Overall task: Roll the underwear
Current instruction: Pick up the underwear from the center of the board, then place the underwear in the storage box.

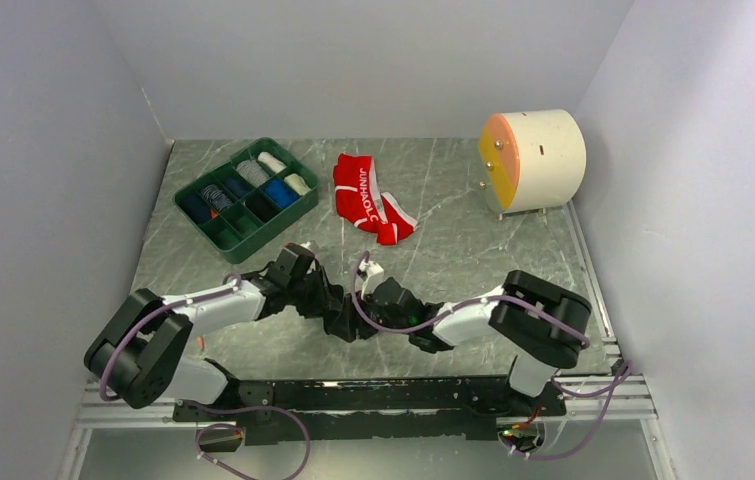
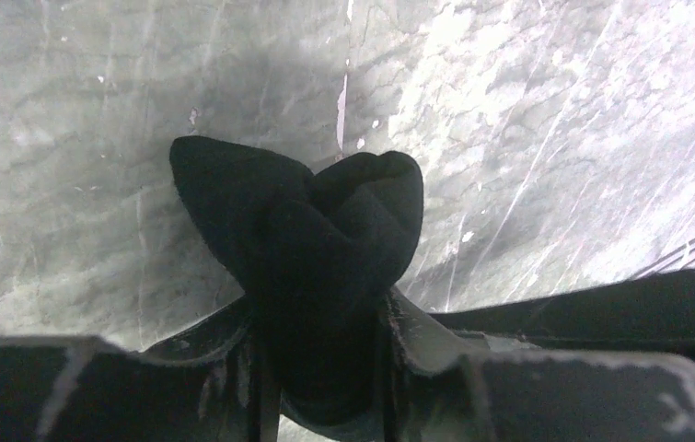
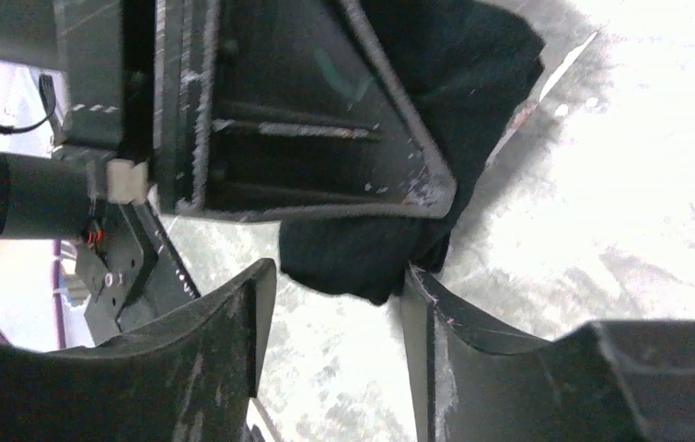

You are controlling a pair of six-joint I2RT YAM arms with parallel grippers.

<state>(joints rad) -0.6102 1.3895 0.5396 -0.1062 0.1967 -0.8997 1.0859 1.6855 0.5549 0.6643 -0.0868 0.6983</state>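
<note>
the left gripper (image 2: pixel 325 396) is closed tight on the black briefs (image 2: pixel 306 239), which are bunched into a thick, soft knot that swells out beyond its fingertips, just above the table (image 1: pixel 473 250). the right gripper (image 3: pixel 339 276) meets it from 3 o'clock with its fingers standing apart. one loose end of the black cloth hangs just at the gap between them, but nothing is pinched there now. the cloth is crumpled, not flat, but bundled, so i think the step in hand is to let go with the right gripper and leave it to the left one. to do this well, the right gripper should open and back away from the cloth. after that, the left gripper should carry the bundled cloth to the green tray. the two grippers are very near, so the opening must be careful to avoid knocking the fingers together. the red briefs (image 1: pixel 365 195) lie at 12 o'clock, untouched, with the green tray (image 1: pixel 275 228) at 10 o'clock and a drum (image 1: pixel 543 155) at 2 o'clock.
</note>
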